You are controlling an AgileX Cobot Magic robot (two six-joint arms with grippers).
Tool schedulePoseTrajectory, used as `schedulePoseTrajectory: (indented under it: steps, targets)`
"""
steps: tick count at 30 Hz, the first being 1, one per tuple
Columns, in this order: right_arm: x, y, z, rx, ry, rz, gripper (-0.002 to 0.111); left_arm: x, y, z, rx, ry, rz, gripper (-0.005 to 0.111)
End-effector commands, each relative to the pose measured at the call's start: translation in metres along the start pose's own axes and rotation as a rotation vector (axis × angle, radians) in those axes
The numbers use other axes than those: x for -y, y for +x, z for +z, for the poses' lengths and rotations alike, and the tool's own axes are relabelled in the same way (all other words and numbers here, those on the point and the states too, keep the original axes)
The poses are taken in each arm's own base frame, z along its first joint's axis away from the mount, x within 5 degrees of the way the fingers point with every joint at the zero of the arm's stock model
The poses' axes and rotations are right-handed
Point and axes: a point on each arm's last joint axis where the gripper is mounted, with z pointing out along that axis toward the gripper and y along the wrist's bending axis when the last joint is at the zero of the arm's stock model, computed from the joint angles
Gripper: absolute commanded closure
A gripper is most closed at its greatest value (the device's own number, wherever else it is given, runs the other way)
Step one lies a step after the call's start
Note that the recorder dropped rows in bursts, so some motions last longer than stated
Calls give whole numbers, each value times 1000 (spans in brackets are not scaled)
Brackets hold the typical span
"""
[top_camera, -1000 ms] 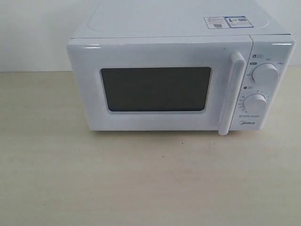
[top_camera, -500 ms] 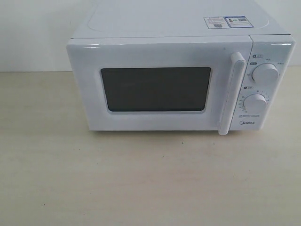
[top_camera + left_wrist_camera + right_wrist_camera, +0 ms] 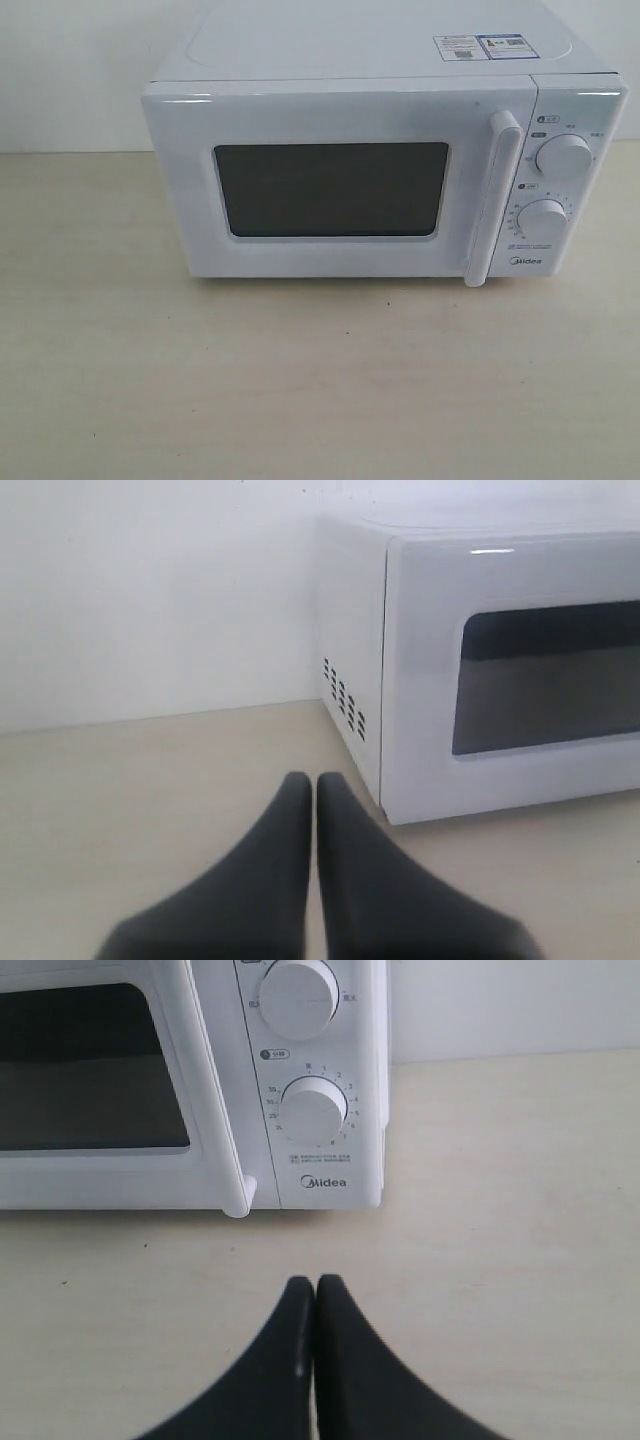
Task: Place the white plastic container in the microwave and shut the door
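The white microwave [image 3: 380, 60] stands at the back of the table with its door [image 3: 340, 185] shut; the dark window and the vertical bar handle [image 3: 495, 200] face me. No white plastic container shows in any view. My left gripper [image 3: 313, 780] is shut and empty, low over the table off the microwave's [image 3: 355, 630] vented left side. My right gripper [image 3: 315, 1282] is shut and empty too, in front of the lower dial [image 3: 313, 1110] and the Midea logo. Neither gripper appears in the exterior view.
A beige tabletop [image 3: 300, 380] stretches in front of the microwave. A white wall [image 3: 150, 590] runs behind it. Two round dials [image 3: 563, 157] sit on the microwave's right panel, and labels [image 3: 480, 46] lie on its top.
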Motion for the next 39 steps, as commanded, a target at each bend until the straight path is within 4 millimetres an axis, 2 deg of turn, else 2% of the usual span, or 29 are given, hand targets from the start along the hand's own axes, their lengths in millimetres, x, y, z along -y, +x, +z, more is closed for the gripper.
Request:
schedulePoseTrajectory:
  steps: [1, 8, 12, 18, 25, 28, 31, 33, 34, 39]
  targets:
    - [0, -1, 0, 10, 0, 2, 109, 0, 3, 0, -25, -3, 95, 102]
    - [0, -1, 0, 10, 0, 2, 109, 0, 5, 0, -40, -4, 66, 102]
    - [0, -1, 0, 10, 0, 2, 109, -1, 5, 0, -50, -17, 107, 102]
    - [0, -1, 0, 10, 0, 2, 109, -10, 12, -2, -125, -163, 52, 102]
    - [0, -1, 0, 10, 0, 2, 109, -11, 15, -2, -160, -191, 19, 102]
    - [0, -1, 0, 10, 0, 2, 109, -10, 15, -2, -151, -191, -115, 102]
    - [0, -1, 0, 10, 0, 2, 109, -6, 15, -2, -128, -170, -446, 102]
    - [0, -1, 0, 10, 0, 2, 109, -4, 15, -1, -121, -148, -519, 102]
    - [0, -1, 0, 10, 0, 2, 109, -3, 14, -1, -122, -138, -470, 102]
    - [0, -1, 0, 10, 0, 2, 109, -3, 14, -1, -149, -103, -4, 102]
